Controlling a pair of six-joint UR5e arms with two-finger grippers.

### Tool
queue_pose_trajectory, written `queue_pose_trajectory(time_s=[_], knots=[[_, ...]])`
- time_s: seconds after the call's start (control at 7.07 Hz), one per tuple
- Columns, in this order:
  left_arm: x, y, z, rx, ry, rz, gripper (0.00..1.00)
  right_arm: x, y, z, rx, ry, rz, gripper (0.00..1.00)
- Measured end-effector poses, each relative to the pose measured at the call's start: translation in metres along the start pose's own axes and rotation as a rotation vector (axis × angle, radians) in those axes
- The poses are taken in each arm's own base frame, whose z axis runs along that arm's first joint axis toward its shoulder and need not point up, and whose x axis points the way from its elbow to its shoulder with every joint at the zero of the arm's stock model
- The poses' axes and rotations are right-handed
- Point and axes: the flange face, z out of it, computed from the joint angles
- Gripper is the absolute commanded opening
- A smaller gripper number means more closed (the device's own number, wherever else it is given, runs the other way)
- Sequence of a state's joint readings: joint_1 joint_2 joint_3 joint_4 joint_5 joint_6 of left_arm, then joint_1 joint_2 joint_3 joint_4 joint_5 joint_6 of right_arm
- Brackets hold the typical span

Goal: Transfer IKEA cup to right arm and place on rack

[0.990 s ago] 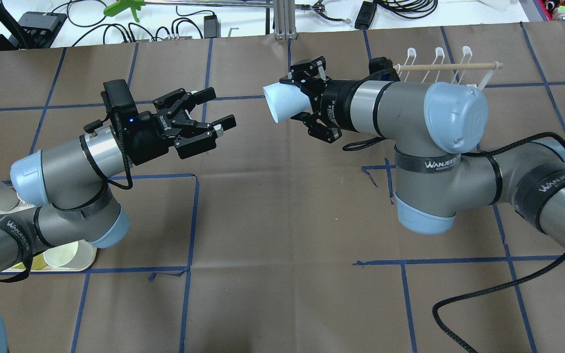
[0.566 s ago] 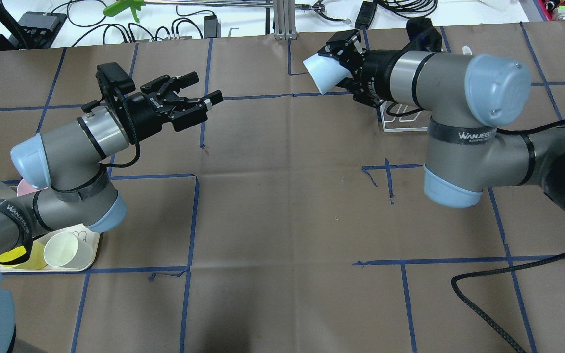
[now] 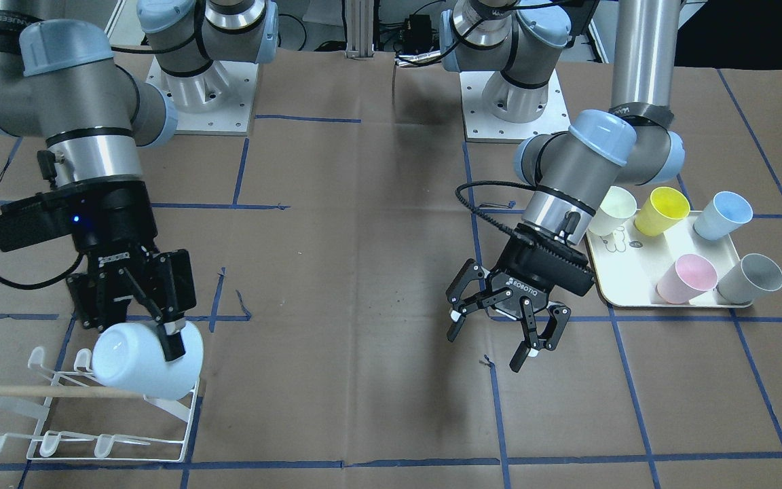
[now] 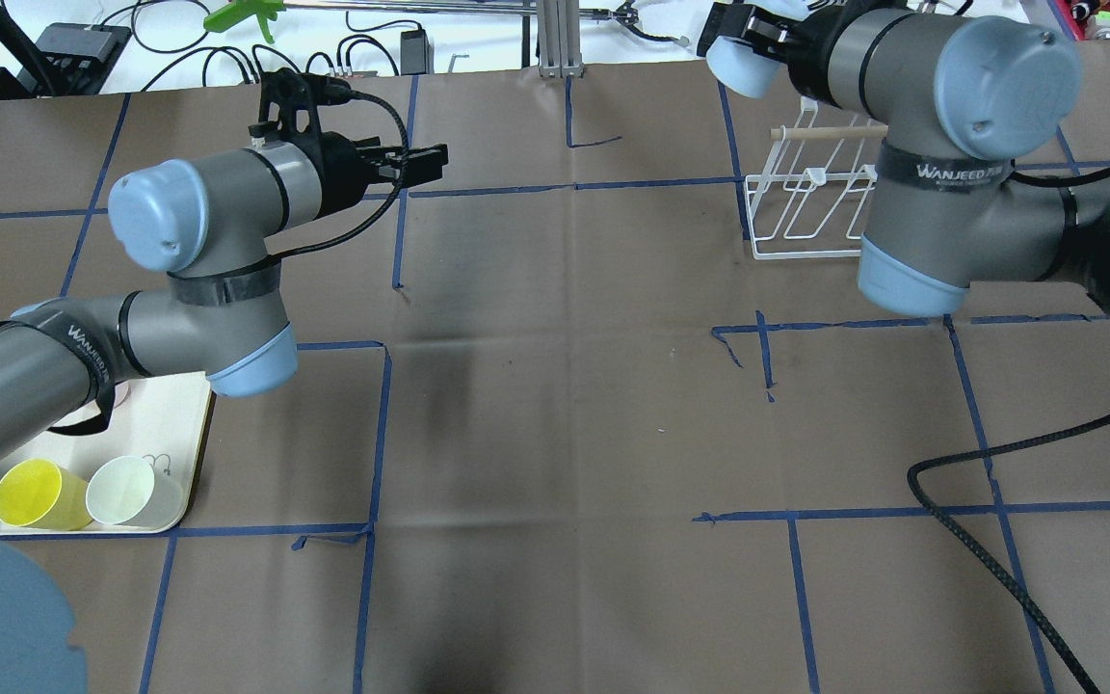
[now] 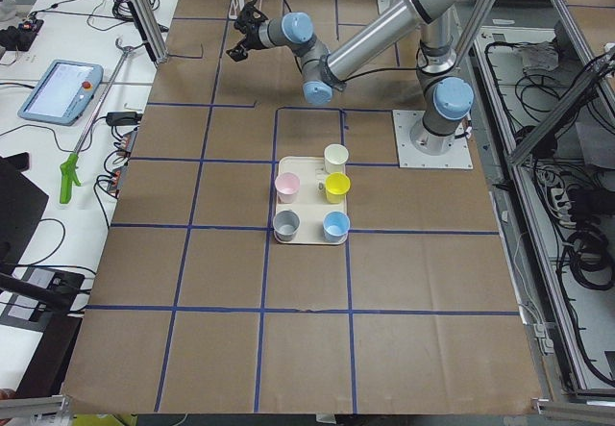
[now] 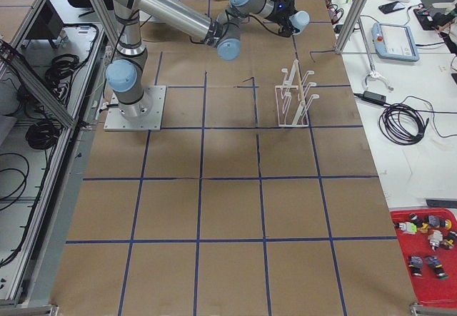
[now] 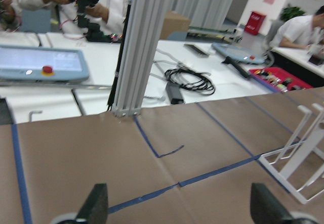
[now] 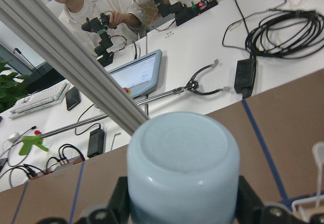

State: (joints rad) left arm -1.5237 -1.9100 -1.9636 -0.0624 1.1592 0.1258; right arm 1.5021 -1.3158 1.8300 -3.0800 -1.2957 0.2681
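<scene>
The brown table (image 3: 364, 272) with blue tape lines carries everything. Directions are as on a clock laid on the front-facing view.

The right arm (image 3: 85, 136) stands at about 9 o'clock. Its elbow joint is bent and the last segment goes almost straight down toward 6 o'clock, so the wrist looks out past the table's edge. The left arm (image 3: 581, 163) comes in from 1 o'clock. Its silver tube hangs down, then the wrist turns toward 7 o'clock and tilts down.

A cream tray (image 3: 628, 272) lies at 3 o'clock with five cups (image 3: 662, 210) on it. The white wire rack (image 3: 92, 441) sits at 8 o'clock, with a wooden rod (image 3: 31, 391) across it.

The right pincer (image 3: 146, 339) is clenched on the pale blue cup (image 3: 133, 367). The cup lies on its side with the base facing the wrist camera. It is high in the air, well above the rod and off to the side of the rack. It does not touch the rack.

The left pincer (image 3: 493, 343) is released, with its fingers spread wide and nothing between them. It hangs above the bare table, well away from the tray.
</scene>
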Motion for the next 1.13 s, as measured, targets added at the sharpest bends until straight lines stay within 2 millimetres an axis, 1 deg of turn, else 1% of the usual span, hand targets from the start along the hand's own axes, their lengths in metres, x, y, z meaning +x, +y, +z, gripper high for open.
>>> queue_pose_trajectory(time_s=[0.14, 0.28, 0.42, 0.57, 0.71, 0.85, 0.99, 1.13], knots=[[0.006, -0.004, 0.004, -0.127, -0.068, -0.02, 0.99, 0.014, -0.025, 0.013, 0.033, 0.027, -0.15, 0.28], [0.008, -0.006, -0.001, -0.244, -0.116, -0.042, 0.99, 0.026, -0.035, 0.032, 0.037, 0.044, -0.247, 0.28], [0.008, -0.013, -0.017, -0.377, -0.17, -0.066, 0.99, 0.038, -0.035, 0.056, 0.022, 0.055, -0.312, 0.28], [0.012, -0.027, -0.041, -0.514, -0.201, -0.09, 0.99, 0.048, -0.031, 0.074, 0.002, 0.067, -0.35, 0.28], [0.019, -0.044, -0.072, -0.641, -0.218, -0.111, 0.99, 0.061, -0.028, 0.087, -0.016, 0.083, -0.359, 0.28], [0.026, -0.057, -0.102, -0.735, -0.234, -0.123, 0.99, 0.078, -0.027, 0.095, -0.03, 0.101, -0.352, 0.28], [0.035, -0.064, -0.131, -0.791, -0.244, -0.128, 0.99, 0.09, -0.023, 0.102, -0.044, 0.114, -0.344, 0.28], [0.043, -0.064, -0.154, -0.821, -0.247, -0.131, 0.99, 0.097, -0.019, 0.106, -0.055, 0.119, -0.34, 0.28]])
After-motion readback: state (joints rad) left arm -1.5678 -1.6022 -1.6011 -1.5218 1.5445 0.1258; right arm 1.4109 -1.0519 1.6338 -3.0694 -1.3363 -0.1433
